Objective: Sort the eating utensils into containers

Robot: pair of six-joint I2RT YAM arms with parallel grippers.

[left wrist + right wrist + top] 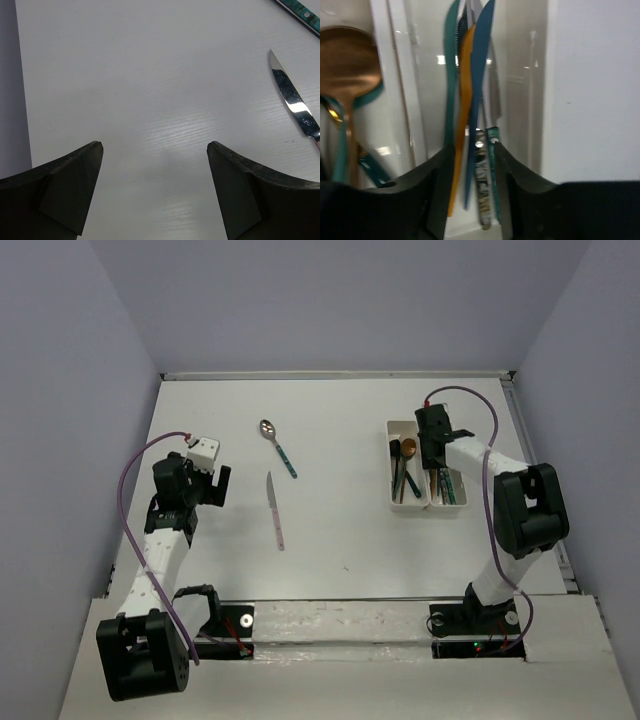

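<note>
Two joined white trays (392,502) stand at the right. The left one holds a copper spoon (408,448) and teal utensils; the right one holds several knives. My right gripper (438,460) hovers over the right tray. In the right wrist view it (472,150) is narrowly open, and an orange knife (462,90), a blue knife (480,75) and a teal-handled knife (493,165) lie in the tray between the fingers. A teal-handled spoon (278,445) and a pink-handled knife (274,508) lie on the table. My left gripper (207,488) is wide open and empty left of the knife (292,100).
The copper spoon (347,55) lies beyond the trays' dividing wall (395,75). The spoon's teal handle (302,15) shows at the top right of the left wrist view. Grey walls stand on three sides of the white table.
</note>
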